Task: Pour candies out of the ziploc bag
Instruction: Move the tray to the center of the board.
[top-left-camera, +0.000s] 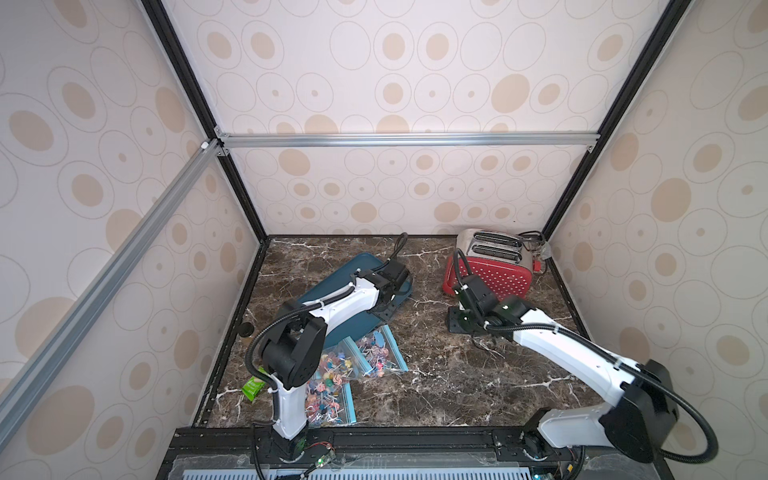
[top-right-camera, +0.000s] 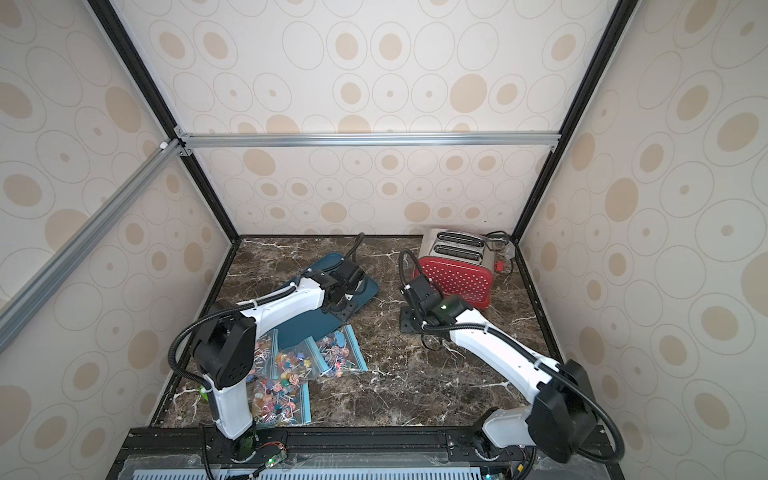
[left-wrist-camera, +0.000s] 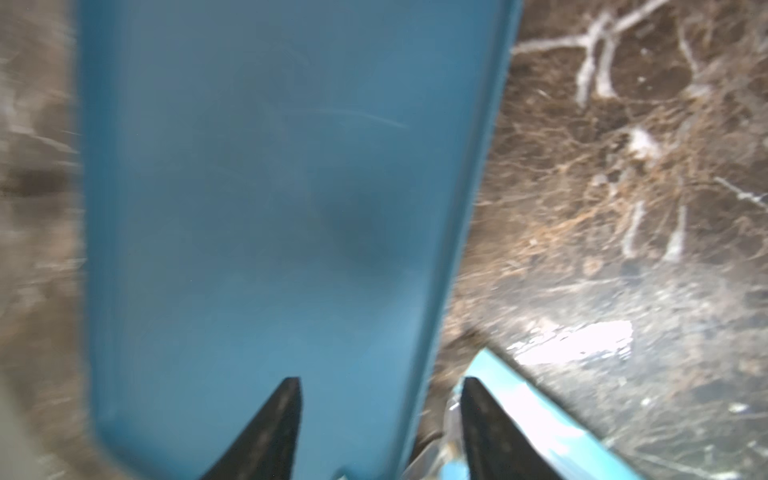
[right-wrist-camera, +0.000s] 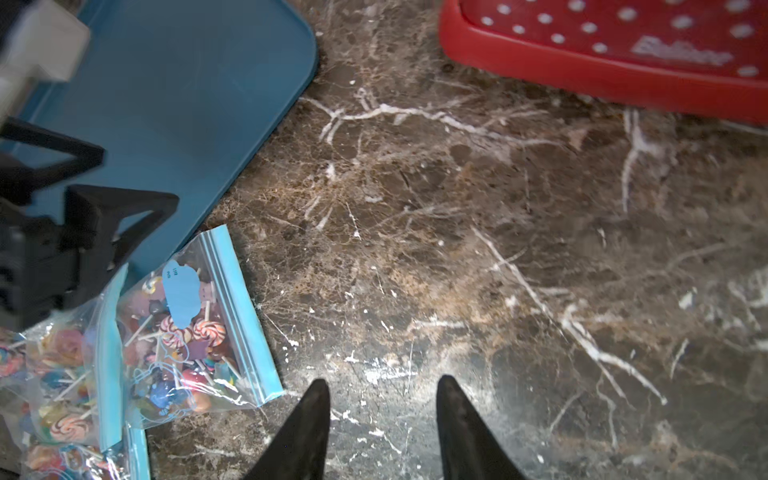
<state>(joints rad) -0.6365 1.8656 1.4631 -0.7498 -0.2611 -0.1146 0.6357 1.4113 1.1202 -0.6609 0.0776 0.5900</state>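
Observation:
Several clear ziploc bags with blue zip strips lie flat on the marble, one (top-left-camera: 380, 353) (right-wrist-camera: 195, 328) just off the near corner of a blue tray (top-left-camera: 361, 266) (left-wrist-camera: 249, 187). The candies (right-wrist-camera: 203, 330), tiny swirled and coloured lollipops on white sticks, are all inside the bags. My left gripper (top-left-camera: 386, 309) (left-wrist-camera: 380, 386) is open low over the tray's near edge, holding nothing; one finger is beside a bag's blue strip (left-wrist-camera: 519, 415). My right gripper (top-left-camera: 457, 322) (right-wrist-camera: 382, 386) is open over bare marble, to the right of the bags.
A red and steel toaster (top-left-camera: 490, 270) (right-wrist-camera: 602, 54) stands at the back right with its cord in the corner. A green packet (top-left-camera: 253, 386) and a small black disc (top-left-camera: 246, 329) lie by the left wall. Walls enclose the table on three sides.

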